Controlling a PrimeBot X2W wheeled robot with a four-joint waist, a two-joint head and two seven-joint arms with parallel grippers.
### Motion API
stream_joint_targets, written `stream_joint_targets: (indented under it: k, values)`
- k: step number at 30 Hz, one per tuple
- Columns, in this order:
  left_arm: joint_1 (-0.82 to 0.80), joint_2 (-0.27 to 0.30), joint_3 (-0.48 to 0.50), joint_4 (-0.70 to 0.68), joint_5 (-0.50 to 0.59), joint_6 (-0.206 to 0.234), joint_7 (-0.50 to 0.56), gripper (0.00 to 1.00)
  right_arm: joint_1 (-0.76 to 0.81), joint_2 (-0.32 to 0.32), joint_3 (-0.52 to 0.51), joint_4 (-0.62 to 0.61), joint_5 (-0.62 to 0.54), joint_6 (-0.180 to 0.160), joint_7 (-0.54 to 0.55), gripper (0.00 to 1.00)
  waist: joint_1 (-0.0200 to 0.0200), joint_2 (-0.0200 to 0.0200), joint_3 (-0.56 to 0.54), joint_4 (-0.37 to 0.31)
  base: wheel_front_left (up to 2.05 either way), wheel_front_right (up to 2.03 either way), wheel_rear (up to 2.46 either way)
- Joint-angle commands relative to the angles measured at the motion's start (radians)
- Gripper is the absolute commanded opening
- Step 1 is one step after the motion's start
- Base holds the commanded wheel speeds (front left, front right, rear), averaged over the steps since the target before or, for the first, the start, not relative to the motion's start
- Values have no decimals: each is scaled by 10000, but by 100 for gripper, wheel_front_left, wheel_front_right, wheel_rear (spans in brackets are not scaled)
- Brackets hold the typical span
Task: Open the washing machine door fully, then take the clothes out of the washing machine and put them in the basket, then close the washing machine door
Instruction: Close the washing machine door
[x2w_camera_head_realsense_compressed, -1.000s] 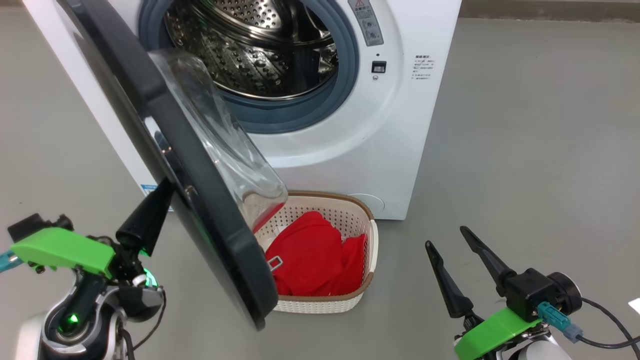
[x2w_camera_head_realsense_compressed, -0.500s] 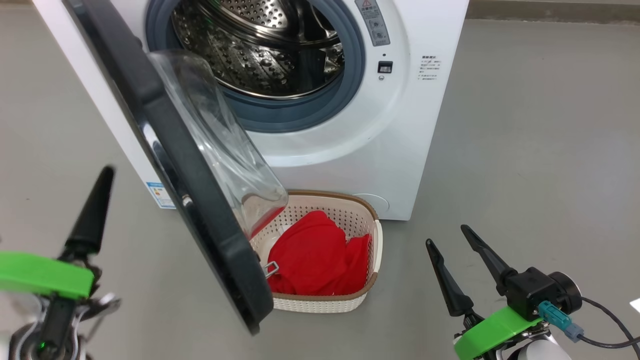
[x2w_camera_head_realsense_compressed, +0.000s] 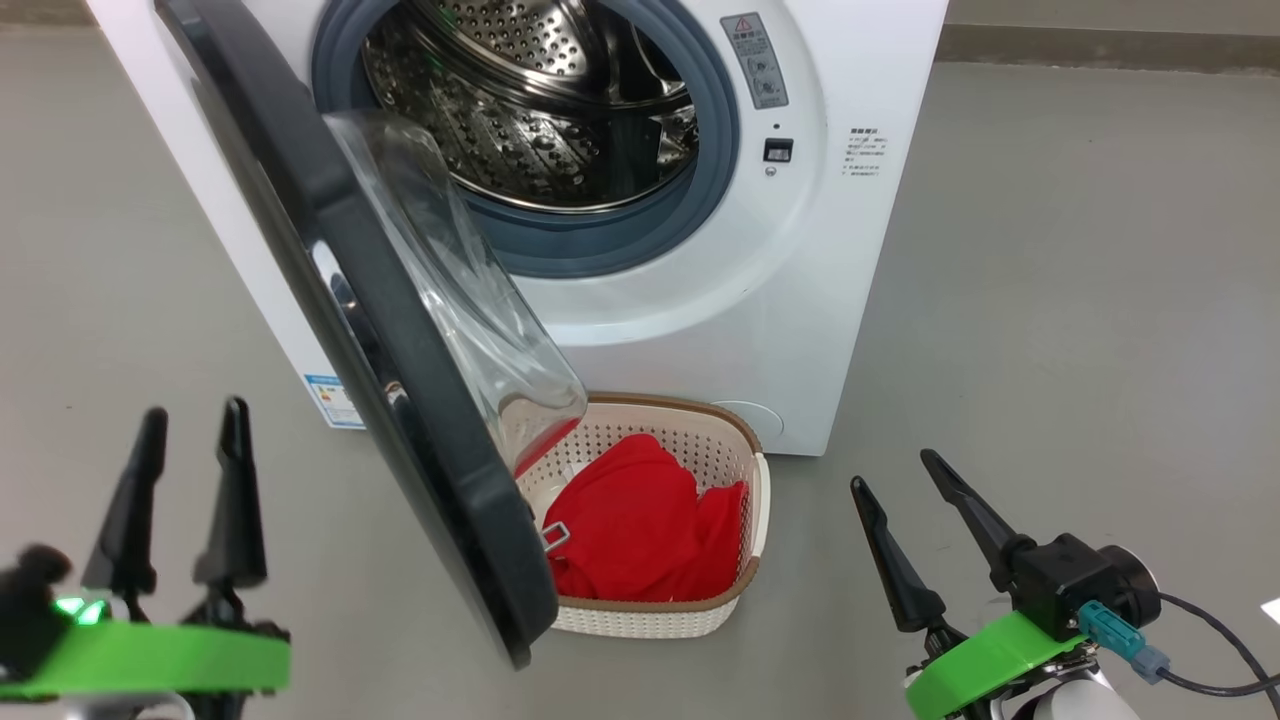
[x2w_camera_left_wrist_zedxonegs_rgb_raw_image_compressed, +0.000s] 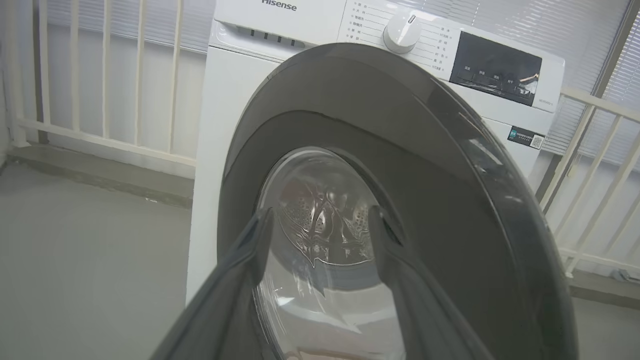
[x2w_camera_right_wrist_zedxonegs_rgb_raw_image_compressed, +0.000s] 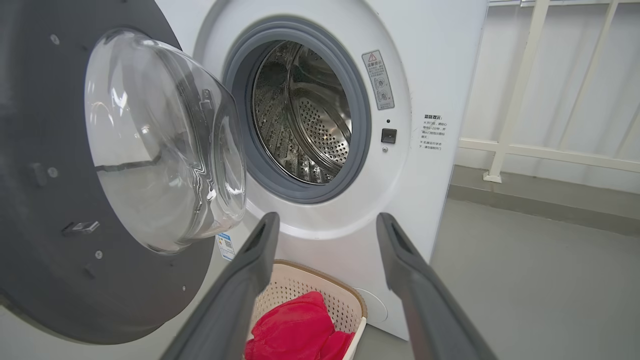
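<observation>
Your left gripper: fingers apart, empty, facing the outer side of the washing machine door, not touching; door wide open.
Your right gripper: fingers apart, empty, right of the basket.
Red clothes: in the basket, below the washing machine.

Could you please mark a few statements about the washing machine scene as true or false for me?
1. The washing machine door is shut. False: it stands open, swung clear of the opening.
2. Red clothes lie in the basket. True.
3. The basket stands on top of the washing machine. False: it stands on the floor in front of it.
4. The left gripper and the right gripper are both open and hold nothing. True.
5. No clothes show in the visible part of the drum. True.
</observation>
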Motion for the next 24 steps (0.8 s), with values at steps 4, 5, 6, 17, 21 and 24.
stream_joint_targets:
  k: [4, 5, 6, 17, 21, 24]
  values:
    - [366, 374, -29, -320, 1558, 187, -758, 100, -233, 23, 161, -253, 193, 44, -65, 100, 0, 0, 16, -23, 0, 0, 0]
    - [442, 358, -70, -312, 1770, 210, -813, 100, -226, 24, 156, -253, 200, 44, -65, 100, 0, 0, 19, -25, 0, 0, 0]
    - [524, 330, -109, -281, 1963, 249, -849, 100, -222, 25, 152, -251, 205, 44, -65, 100, 0, 0, 18, -28, 0, 0, 0]
    - [1076, -94, -263, 10, 3274, 389, -940, 100, -182, 49, 143, -294, 230, 44, -65, 100, 0, 0, -2, -85, 0, 0, 0]
    - [1324, -434, -194, -35, 3614, 375, -942, 100, -114, 65, 141, -287, 238, 44, -65, 100, 0, 0, -35, -92, 0, 0, 0]
    - [1499, -648, -104, 34, 3775, 292, -943, 100, -73, 75, 171, -265, 225, 44, -65, 100, 0, 0, -73, -97, 0, 0, 0]
